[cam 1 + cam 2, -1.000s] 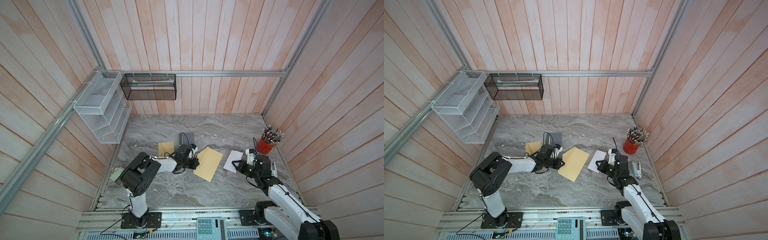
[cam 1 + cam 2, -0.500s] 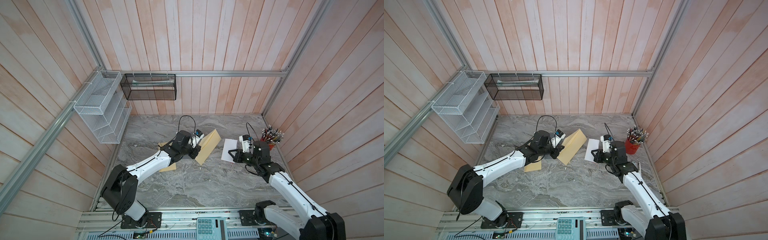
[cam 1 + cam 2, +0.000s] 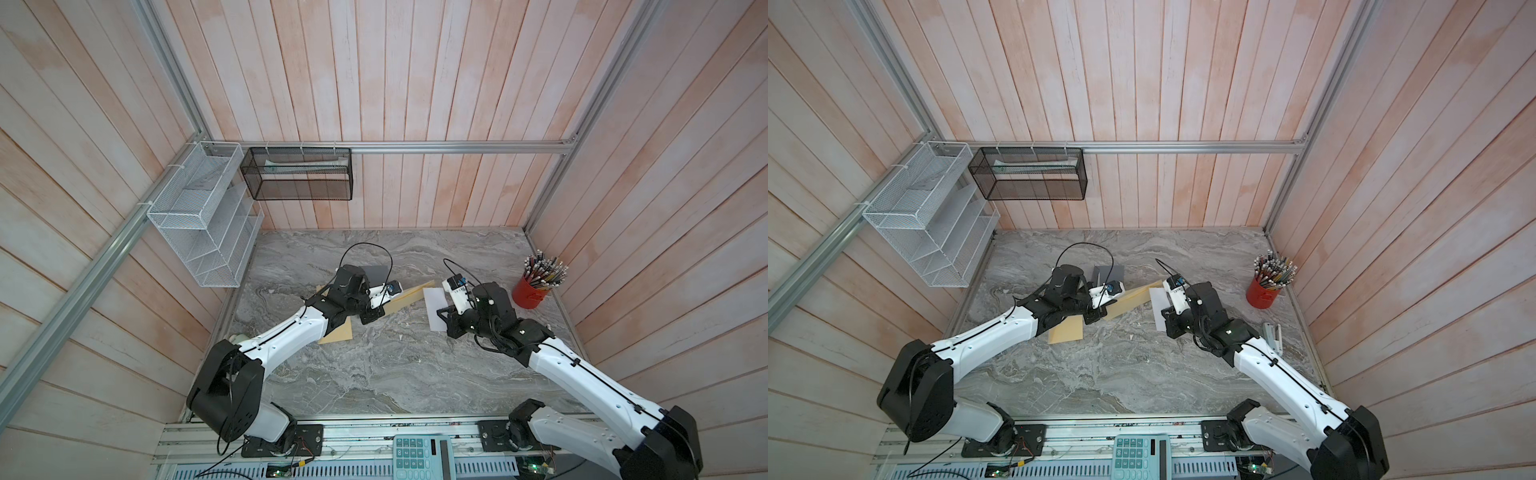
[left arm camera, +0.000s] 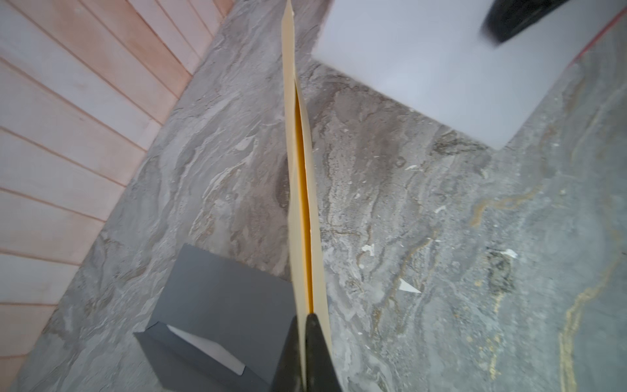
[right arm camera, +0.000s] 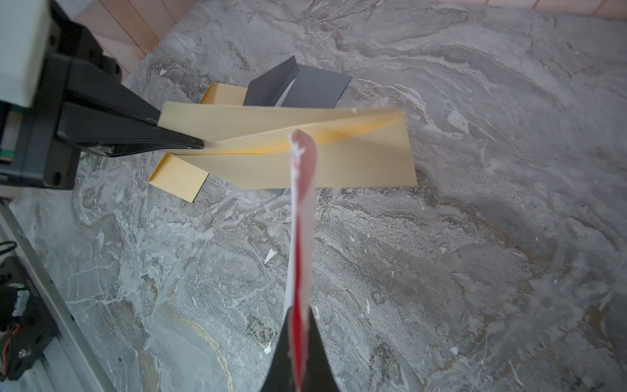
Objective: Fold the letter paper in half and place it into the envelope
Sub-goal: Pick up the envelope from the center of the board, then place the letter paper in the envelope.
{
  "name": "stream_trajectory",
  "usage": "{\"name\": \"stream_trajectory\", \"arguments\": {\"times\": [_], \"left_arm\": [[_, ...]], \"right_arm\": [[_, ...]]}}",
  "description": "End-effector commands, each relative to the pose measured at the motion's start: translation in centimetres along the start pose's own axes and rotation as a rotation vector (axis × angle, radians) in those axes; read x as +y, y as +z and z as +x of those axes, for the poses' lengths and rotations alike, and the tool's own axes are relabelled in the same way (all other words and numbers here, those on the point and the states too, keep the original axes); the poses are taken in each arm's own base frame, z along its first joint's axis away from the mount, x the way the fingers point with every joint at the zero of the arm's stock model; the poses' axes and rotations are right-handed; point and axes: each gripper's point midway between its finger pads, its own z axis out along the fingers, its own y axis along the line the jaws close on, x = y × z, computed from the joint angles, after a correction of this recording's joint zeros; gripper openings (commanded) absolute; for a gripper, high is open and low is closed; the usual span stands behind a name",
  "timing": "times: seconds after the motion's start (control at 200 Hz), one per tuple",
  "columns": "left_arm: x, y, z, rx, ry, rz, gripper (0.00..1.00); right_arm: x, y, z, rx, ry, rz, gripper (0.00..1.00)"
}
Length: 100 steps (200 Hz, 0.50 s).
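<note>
My left gripper (image 4: 305,322) is shut on one end of the tan envelope (image 4: 302,169), which hangs on edge above the table with its mouth slightly parted. In both top views the envelope (image 3: 409,296) (image 3: 1133,297) slants out from the left gripper (image 3: 376,316) toward the right arm. My right gripper (image 5: 298,315) is shut on the folded letter paper (image 5: 300,220), white outside and red inside. In a top view the paper (image 3: 434,307) is beside the envelope's free end, with no gap showing. In the right wrist view the left gripper (image 5: 200,144) pinches the envelope (image 5: 339,163).
A second tan envelope (image 3: 336,330) lies flat under the left arm, a grey envelope (image 3: 376,272) behind it. A red cup of pencils (image 3: 536,291) stands at the right wall, a stapler (image 3: 1273,334) nearer the front. Wire racks (image 3: 199,232) hang at the left wall.
Both arms have risen and reached toward the back. The envelope went from flat on the table to held up on edge, and the paper has come off the table in the right gripper.
</note>
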Motion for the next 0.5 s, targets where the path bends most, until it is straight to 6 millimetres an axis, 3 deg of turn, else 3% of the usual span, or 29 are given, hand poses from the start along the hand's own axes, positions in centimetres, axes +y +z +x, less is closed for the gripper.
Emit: {"name": "stream_trajectory", "arguments": {"times": [0.0, 0.18, 0.495], "left_arm": [[-2.0, -0.3, 0.0, -0.012, 0.073, 0.139, 0.0], [-3.1, -1.0, -0.2, -0.015, 0.093, 0.226, 0.0], [-4.6, -0.9, -0.2, -0.006, 0.109, 0.341, 0.0]], "right_arm": [[0.4, -0.4, -0.4, 0.021, -0.163, 0.042, 0.0], [1.7, -1.1, -0.9, -0.009, -0.349, 0.025, 0.0], [6.9, -2.7, -1.7, -0.115, -0.747, -0.027, 0.0]]}}
